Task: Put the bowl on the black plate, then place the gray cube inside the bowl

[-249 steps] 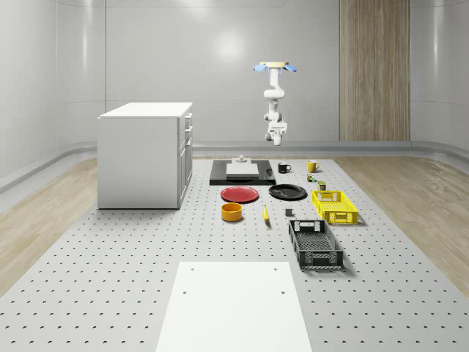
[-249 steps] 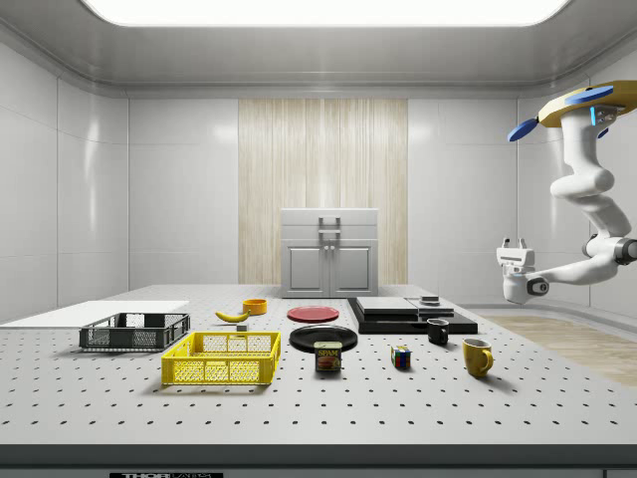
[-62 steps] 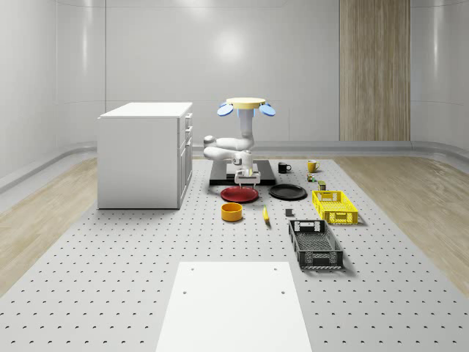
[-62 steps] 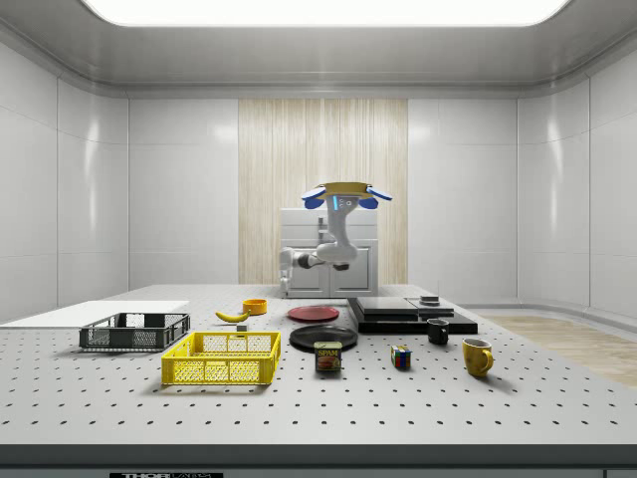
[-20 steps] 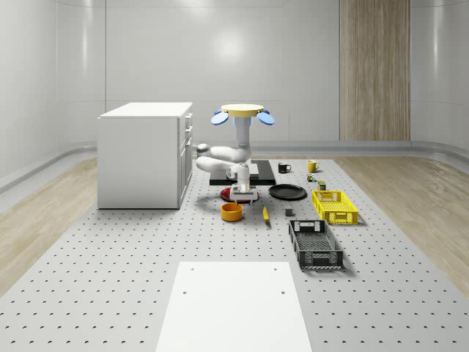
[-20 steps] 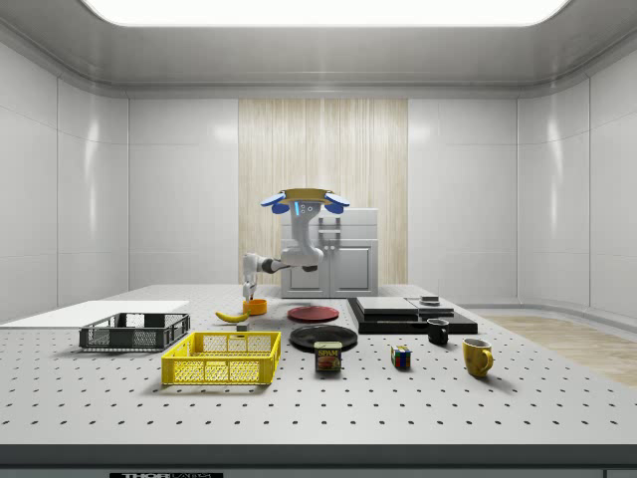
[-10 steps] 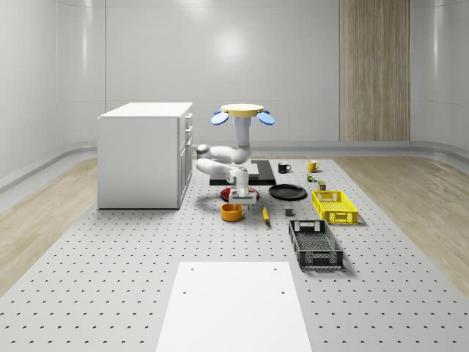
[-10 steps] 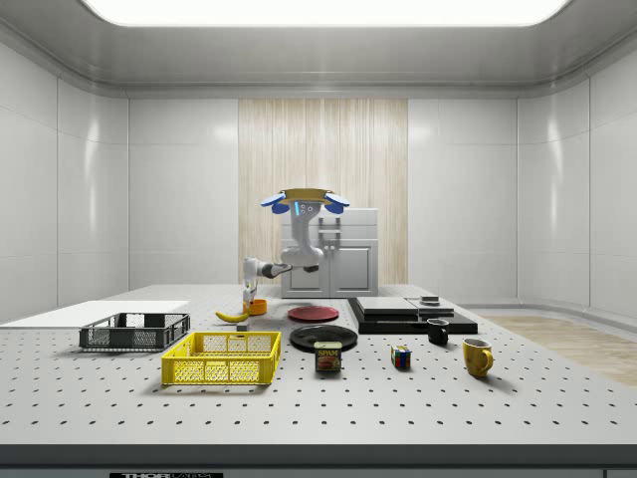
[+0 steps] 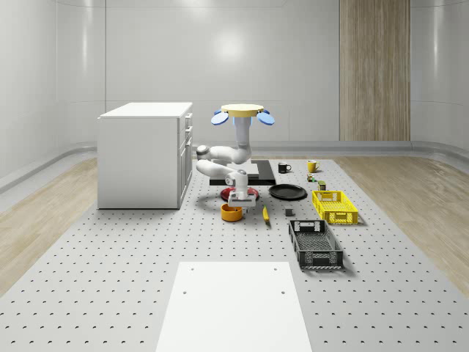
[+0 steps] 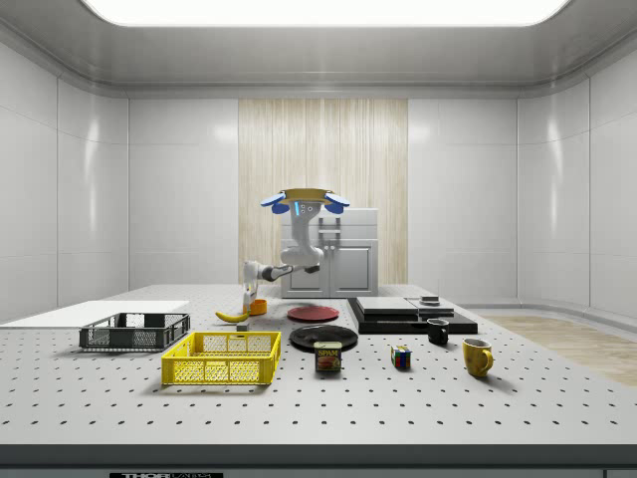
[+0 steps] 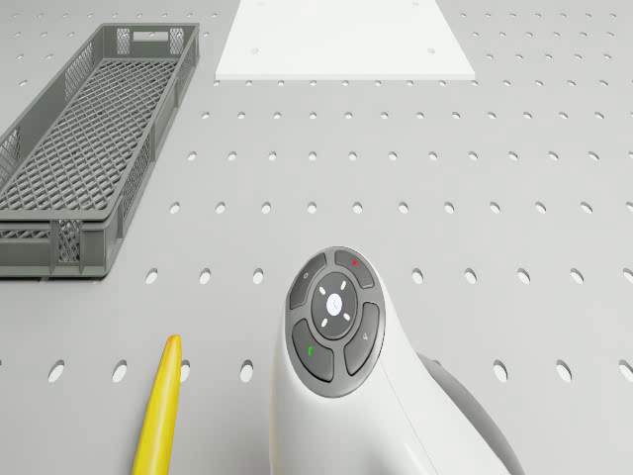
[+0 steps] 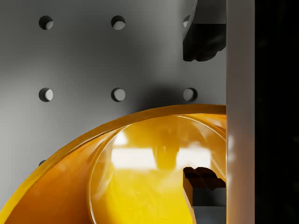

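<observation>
The orange bowl [image 9: 231, 213] sits on the gray counter [image 9: 146, 279] with holes in it, just in front of the red plate [image 9: 226, 193] and near the banana [image 9: 265, 213]. The black plate [image 9: 287, 192] is off to the whole-scene view's right of the red one, and nothing is on it yet. The drone [image 9: 244, 111] floats in the air about over the red plate, and its arm bends down so the tool [image 9: 238, 199] hangs right at the bowl. In the wrist view, the tool is spread apart, with one finger [image 12: 203, 35] outside the rim and the other finger [image 12: 202, 184] down inside the bowl [image 12: 140, 177]. The bowl looks hard, smooth and shiny, so it may be a bit slippery. It is probably light. The thin rim looks like the best place to pinch it. A small can [image 10: 327, 357] near the yellow basket [image 10: 222, 358] has a label that seems to say SPAM. I cannot find the gray cube for sure.
</observation>
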### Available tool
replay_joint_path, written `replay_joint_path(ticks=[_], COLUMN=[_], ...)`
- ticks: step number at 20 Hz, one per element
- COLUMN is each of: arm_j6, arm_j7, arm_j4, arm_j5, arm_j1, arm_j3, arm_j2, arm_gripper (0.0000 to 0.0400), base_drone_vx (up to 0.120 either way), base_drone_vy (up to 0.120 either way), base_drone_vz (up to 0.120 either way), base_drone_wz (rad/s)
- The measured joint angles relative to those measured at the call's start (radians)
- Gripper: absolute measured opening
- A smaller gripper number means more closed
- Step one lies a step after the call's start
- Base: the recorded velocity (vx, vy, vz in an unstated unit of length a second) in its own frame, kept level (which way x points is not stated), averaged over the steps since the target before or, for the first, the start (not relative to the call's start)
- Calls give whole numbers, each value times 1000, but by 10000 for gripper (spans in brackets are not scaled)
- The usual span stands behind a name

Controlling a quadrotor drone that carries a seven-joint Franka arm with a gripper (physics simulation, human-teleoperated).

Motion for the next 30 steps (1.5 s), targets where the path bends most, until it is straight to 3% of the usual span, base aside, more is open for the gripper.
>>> replay_joint_path(ticks=[3,8,15,20,30], arm_j6=[0,-4,-34,-43,-46], arm_j7=[-2,-3,-5,-5,-5], arm_j4=[2,1,-21,-28,-31], arm_j5=[-5,-6,53,76,87], arm_j1=[1,3,19,23,24], arm_j3=[-5,-4,60,84,96], arm_j2=[2,6,9,10,9], arm_gripper=[179,123,104,101,100], base_drone_vx=[0,0,-6,-120,-120], base_drone_vy=[0,0,6,120,120], base_drone_vz=[0,0,91,120,4], base_drone_wz=[0,0,0,0,0])
